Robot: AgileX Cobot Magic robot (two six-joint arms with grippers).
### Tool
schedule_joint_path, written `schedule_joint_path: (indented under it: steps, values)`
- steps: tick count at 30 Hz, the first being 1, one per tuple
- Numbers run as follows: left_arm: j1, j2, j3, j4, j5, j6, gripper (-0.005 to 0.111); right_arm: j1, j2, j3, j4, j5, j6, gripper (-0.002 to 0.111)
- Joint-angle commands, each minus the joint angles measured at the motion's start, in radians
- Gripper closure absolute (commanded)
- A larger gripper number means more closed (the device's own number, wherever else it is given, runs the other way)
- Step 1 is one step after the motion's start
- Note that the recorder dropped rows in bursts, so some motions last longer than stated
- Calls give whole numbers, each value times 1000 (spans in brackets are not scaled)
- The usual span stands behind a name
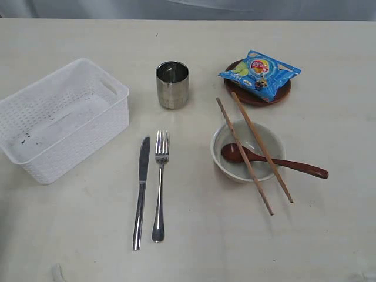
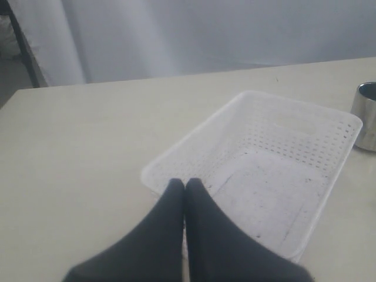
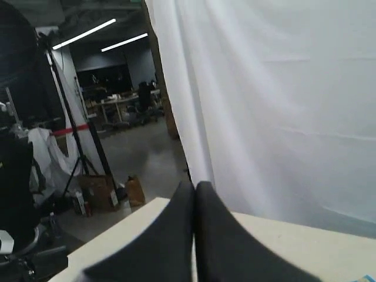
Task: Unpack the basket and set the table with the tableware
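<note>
White basket (image 1: 82, 144): empty, we judge unpacking done
Left gripper (image 2: 185, 183), right gripper (image 3: 195, 185): pinched together, nothing to carry

Right claw (image 3: 195, 191) closed, black fingers (image 3: 176, 235) pressed flat together. Pale desk (image 3: 305, 247) below it. White curtain (image 3: 270, 106) behind. Past the curtain edge: cardboard boxes (image 3: 111, 192) on grey floor (image 3: 147, 147), strip lights (image 3: 85, 34) overhead.
</note>
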Motion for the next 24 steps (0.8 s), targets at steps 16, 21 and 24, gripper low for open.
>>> schedule_joint_path:
  steps: [16, 21, 24]
  values:
    - [4, -5, 3, 0, -10, 2, 107, -4, -81, -26, 0, 1, 2, 109]
    - [4, -5, 3, 0, -10, 2, 107, -4, -81, -26, 0, 1, 2, 109]
    - [4, -5, 3, 0, -10, 2, 107, -4, -81, -26, 0, 1, 2, 109]
